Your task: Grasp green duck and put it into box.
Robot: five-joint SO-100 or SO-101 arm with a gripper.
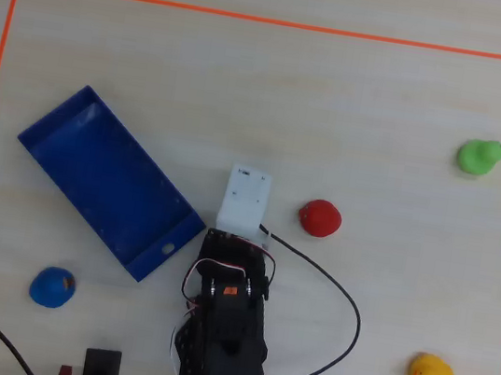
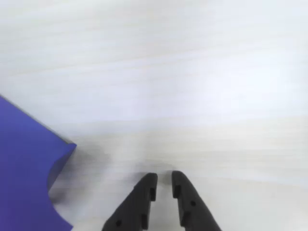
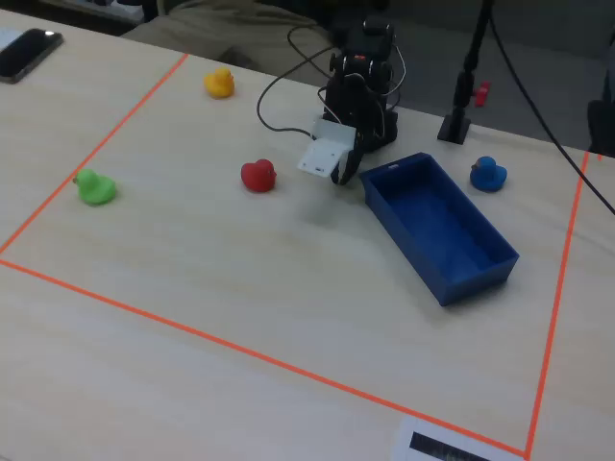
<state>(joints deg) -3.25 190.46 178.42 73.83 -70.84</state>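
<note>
The dark-blue box (image 1: 94, 164) lies slantwise on the pale wooden table (image 1: 358, 100), inside a rectangle of orange tape (image 1: 257, 18), and everything else is easiest placed from it. In the overhead view the arm (image 1: 224, 334) comes up from the bottom edge just to the right of the box's short end, the one with the small hole, and a white block on its wrist (image 1: 245, 200) sits close beside that corner. The gripper (image 2: 163, 185) hangs over bare table right next to the box; in the wrist view its two black fingers (image 2: 139, 202) stand close together with only a slim gap between them and nothing held. The box's corner fills the lower left of that same view. The green duck (image 1: 478, 156) is far from the box, across the table toward the right-hand tape line in the overhead view, and well apart from the gripper too. A red duck (image 1: 320, 218) sits between the box and the green one, near the arm. A blue duck (image 1: 52, 287) rests just below the box's lower side, and a yellow duck (image 1: 430, 374) is well off toward the lower right corner of the taped area. The box holds nothing.
</note>
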